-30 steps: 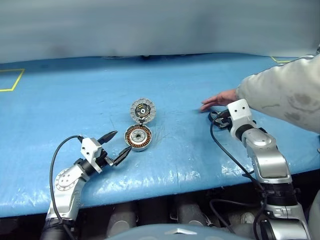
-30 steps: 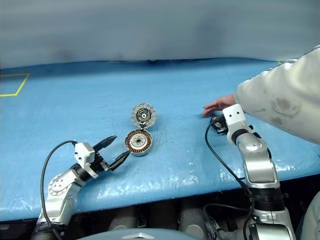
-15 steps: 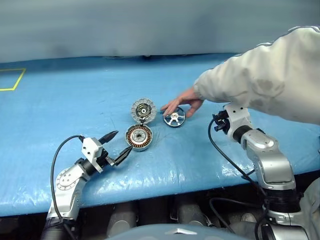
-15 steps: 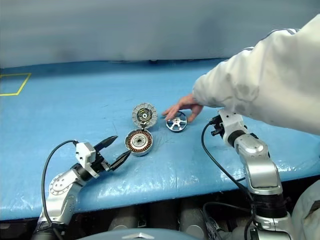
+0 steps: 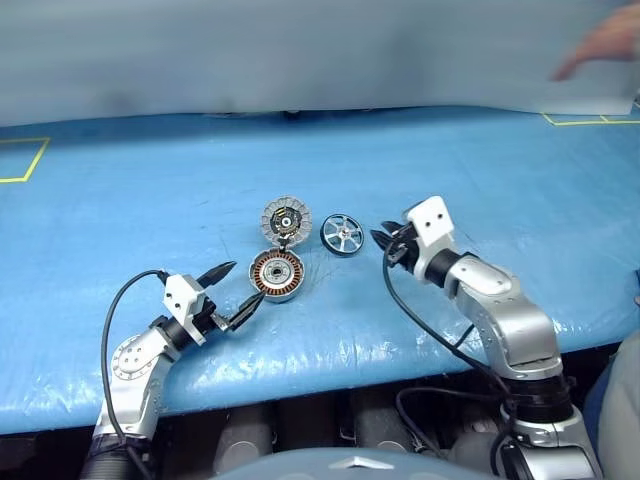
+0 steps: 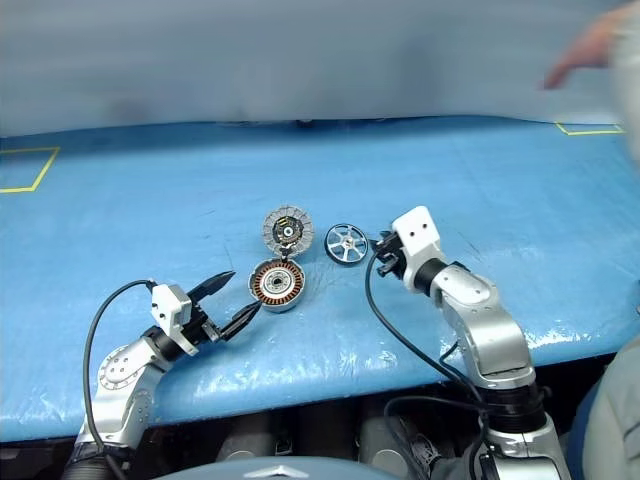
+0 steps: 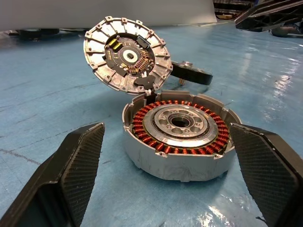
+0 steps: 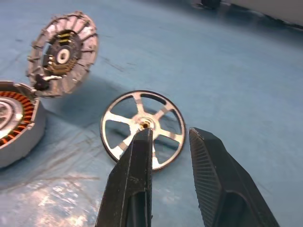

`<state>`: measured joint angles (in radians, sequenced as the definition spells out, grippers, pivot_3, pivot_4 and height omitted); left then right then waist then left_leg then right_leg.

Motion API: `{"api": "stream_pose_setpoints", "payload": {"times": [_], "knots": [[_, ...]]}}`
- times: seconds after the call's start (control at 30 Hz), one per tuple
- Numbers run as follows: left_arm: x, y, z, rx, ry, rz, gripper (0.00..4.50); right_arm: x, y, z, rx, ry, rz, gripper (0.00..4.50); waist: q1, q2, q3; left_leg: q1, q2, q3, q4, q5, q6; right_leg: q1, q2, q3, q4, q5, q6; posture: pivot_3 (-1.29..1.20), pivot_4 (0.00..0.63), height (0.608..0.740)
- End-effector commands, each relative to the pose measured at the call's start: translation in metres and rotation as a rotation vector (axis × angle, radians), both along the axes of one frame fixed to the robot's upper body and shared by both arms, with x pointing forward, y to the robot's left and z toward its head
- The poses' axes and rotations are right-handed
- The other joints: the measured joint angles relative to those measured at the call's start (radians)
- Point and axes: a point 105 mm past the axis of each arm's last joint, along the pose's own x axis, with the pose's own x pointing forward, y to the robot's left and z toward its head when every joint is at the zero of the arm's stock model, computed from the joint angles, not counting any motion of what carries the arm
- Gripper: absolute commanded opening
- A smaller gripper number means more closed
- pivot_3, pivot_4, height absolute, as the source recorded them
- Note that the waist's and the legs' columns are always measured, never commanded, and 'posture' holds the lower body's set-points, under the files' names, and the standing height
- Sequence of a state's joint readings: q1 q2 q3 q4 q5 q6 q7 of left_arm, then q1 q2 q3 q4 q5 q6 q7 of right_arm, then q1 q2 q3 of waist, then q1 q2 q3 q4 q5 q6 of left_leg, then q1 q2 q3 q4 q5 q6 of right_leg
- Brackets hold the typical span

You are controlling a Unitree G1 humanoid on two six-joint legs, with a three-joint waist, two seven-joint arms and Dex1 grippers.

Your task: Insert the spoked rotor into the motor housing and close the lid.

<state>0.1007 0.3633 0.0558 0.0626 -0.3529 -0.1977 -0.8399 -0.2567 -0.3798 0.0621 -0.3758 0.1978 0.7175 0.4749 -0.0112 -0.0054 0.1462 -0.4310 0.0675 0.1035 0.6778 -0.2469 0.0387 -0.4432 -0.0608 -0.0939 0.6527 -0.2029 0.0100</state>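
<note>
Right wrist view — spoked rotor (image 8: pixel 142 128) flat, just beyond right claw (image 8: pixel 170 137).

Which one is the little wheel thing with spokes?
Find the open motor housing with orange coils on the blue table. Just right of its raised lid lies the spoked rotor, flat: a dark ring with shiny spokes you can see through.

- blue sheet (image 5: pixel 150 200) covering the surface, lying wrinkled
- yellow tape lines (image 5: pixel 25 160) showing at far corners
- person's hand (image 5: pixel 600 45) hovering blurred at far right
</note>
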Motion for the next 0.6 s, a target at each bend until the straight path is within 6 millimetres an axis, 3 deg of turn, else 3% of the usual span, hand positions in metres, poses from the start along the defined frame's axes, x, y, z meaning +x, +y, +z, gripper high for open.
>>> {"api": "stream_pose_setpoints", "payload": {"times": [0.03, 0.37, 0.6], "knots": [[0.001, 0.001, 0.004, 0.012, -0.020, -0.001, 4.50, 0.004, 0.016, 0.009, 0.012, -0.041, 0.074, 1.24, 0.000, 0.000, 0.000, 0.000, 0.000, 0.000, 0.000, 0.000, 0.000, 0.000, 0.000, 0.000, 0.000, 0.000, 0.000, 0.00, 0.150, 0.740], [-0.003, 0.003, 0.002, 0.016, -0.017, 0.017, 4.50, 0.023, 0.027, -0.025, -0.040, 0.035, 0.098, 1.24, -0.001, 0.000, 0.000, 0.000, -0.001, 0.000, 0.001, 0.000, 0.000, 0.000, 0.000, 0.000, 0.001, 0.000, 0.000, 0.00, 0.150, 0.740], [-0.003, 0.005, 0.002, 0.016, -0.016, 0.032, 4.50, 0.036, 0.025, -0.034, -0.086, 0.027, 0.068, 1.24, -0.001, 0.000, 0.000, 0.001, 0.000, 0.000, 0.004, 0.000, 0.000, -0.001, 0.000, 0.000, 0.006, 0.000, 0.000, 0.00, 0.150, 0.740]]}}
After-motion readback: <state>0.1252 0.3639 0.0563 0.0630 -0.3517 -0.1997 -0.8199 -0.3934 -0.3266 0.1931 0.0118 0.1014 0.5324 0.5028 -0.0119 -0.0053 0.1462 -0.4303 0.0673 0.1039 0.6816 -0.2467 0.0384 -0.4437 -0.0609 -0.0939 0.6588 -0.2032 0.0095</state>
